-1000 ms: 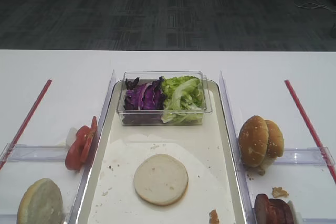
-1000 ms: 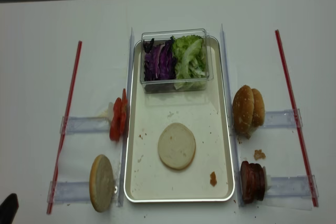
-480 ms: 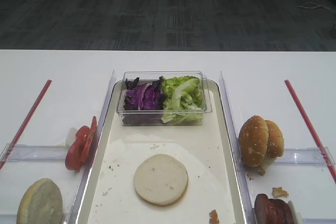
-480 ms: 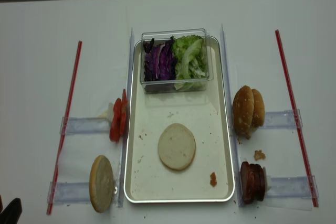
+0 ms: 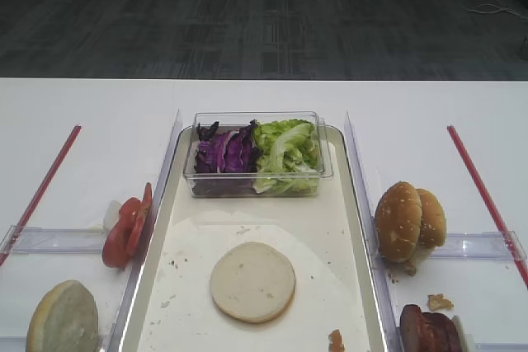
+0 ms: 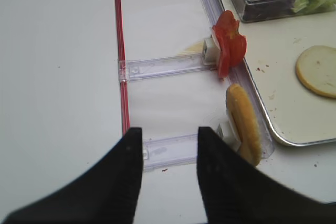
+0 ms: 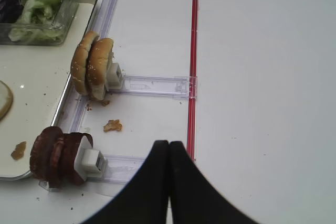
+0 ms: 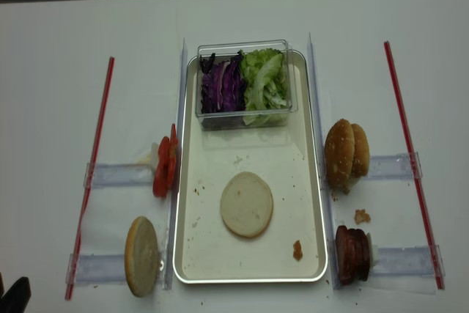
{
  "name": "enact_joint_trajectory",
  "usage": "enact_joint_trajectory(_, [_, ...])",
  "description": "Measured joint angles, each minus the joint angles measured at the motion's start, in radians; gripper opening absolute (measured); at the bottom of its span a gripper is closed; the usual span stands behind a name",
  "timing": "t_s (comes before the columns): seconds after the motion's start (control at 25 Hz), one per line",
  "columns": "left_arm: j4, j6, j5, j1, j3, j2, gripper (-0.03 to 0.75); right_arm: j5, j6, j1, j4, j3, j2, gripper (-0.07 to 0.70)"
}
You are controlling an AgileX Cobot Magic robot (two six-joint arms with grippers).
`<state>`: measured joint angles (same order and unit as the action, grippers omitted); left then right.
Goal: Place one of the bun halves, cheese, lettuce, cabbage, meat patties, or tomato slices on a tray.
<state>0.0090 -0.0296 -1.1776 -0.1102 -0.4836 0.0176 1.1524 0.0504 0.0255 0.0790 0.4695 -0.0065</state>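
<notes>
One pale bun half [image 5: 252, 281] lies flat on the tray [image 8: 249, 278], cut face up. A second bun half [image 6: 243, 124] stands on edge left of the tray, with the tomato slices [image 6: 229, 48] behind it. Lettuce [image 5: 286, 154] and cabbage [image 5: 224, 152] fill a clear box at the tray's far end. The meat patties [image 7: 55, 156] stand on edge right of the tray. My left gripper [image 6: 169, 137] hangs open and empty, left of the standing bun half. My right gripper [image 7: 169, 145] is shut on nothing, right of the patties. No cheese is in view.
Two sesame-seeded buns [image 7: 93, 66] stand on edge right of the tray. Clear plastic rails [image 6: 163, 66] hold the food stands. Red strips [image 8: 409, 144] run along both outer sides. Crumbs [image 7: 113, 126] lie near the patties.
The dark tip of the left gripper at the bottom left corner of the realsense view has dropped slightly lower. The food has not moved.
</notes>
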Motion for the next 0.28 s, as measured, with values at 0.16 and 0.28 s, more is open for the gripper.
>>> enact_joint_trajectory(0.16, [0.0, 0.0, 0.0, 0.0, 0.0, 0.0, 0.243, 0.0, 0.0, 0.0, 0.0, 0.0, 0.0, 0.231])
enact_joint_trajectory(0.28, [0.0, -0.003, 0.0, 0.0, 0.0, 0.0, 0.243, 0.0, 0.0, 0.0, 0.0, 0.0, 0.0, 0.231])
